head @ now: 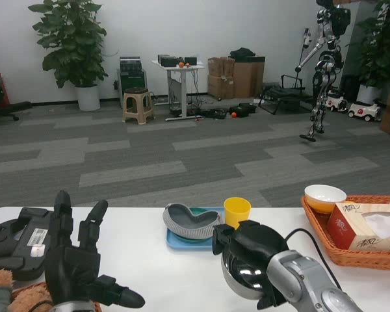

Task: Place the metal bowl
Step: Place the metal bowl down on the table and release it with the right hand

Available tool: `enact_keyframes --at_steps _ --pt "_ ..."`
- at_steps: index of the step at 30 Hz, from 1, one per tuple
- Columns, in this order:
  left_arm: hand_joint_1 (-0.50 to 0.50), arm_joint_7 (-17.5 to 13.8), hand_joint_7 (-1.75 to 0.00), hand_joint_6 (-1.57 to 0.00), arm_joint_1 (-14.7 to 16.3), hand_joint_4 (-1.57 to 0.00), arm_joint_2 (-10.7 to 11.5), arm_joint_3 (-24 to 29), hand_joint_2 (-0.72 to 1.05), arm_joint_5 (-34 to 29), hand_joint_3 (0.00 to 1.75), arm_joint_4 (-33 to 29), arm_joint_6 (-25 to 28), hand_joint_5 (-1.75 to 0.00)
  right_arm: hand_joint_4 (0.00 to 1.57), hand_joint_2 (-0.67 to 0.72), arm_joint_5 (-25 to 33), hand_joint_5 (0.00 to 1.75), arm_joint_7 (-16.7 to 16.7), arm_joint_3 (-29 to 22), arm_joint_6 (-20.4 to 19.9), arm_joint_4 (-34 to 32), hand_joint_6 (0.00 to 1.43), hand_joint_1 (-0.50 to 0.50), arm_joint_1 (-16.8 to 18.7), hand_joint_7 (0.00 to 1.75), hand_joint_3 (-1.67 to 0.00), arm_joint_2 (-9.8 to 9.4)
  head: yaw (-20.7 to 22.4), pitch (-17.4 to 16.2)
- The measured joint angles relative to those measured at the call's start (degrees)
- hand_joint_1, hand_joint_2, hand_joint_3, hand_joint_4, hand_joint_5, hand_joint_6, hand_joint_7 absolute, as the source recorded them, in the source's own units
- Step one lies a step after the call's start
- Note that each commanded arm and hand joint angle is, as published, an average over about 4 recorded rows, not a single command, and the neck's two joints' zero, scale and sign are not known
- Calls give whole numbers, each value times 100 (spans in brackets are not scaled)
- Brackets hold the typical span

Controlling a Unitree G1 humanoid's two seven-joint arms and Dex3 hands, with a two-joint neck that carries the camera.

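The metal bowl (242,274) is shiny and round, held above the white table (149,266) at the lower middle right. My right hand (250,244) grips its far rim, fingers curled over the edge. My left hand (78,263) is raised at the lower left with its fingers spread and nothing in it. Just beyond the bowl stand a yellow cup (237,211) and a blue tray (182,241) carrying a grey ribbed dish (190,221).
A wicker basket (351,253) at the right holds a tissue box (367,226) and a small orange-and-white bowl (324,197). A black controller (16,239) and a plush toy (6,292) lie at the left. Beyond the table are carpet, a stool, plants and another robot.
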Motion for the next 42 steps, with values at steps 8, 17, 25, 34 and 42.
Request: enact_keyframes --at_steps 8,17,25,34,42 --pt "-50 -2 -7 0 0 -22 -2 -9 -72 0 0 4 -1 -72 126 -48 -366 78 -282 0 -185 714 20 0 -23 129 -143 58 -110 -121" --pt "-50 -3 -7 0 -8 -22 -5 -34 -72 0 0 33 -3 -72 131 -48 -627 78 -1037 89 -672 2158 14 0 -196 133 -143 289 -270 -282" --pt "-50 -4 -5 0 -12 -22 -9 -40 -72 0 0 33 -2 -72 123 -48 -664 90 -1328 95 -838 3120 13 0 -270 140 -145 502 -376 -424" --pt "-50 -4 -7 0 -13 -22 -10 -41 -72 -1 0 67 -2 -72 88 -48 -667 109 -1345 95 -844 3484 6 0 -326 143 -145 577 -379 -569" --pt "-50 -4 -7 0 -13 -22 -10 -42 -72 -1 7 102 -2 -72 51 -48 -591 133 -1331 95 -786 3533 6 4 -336 148 -151 589 -391 -607"
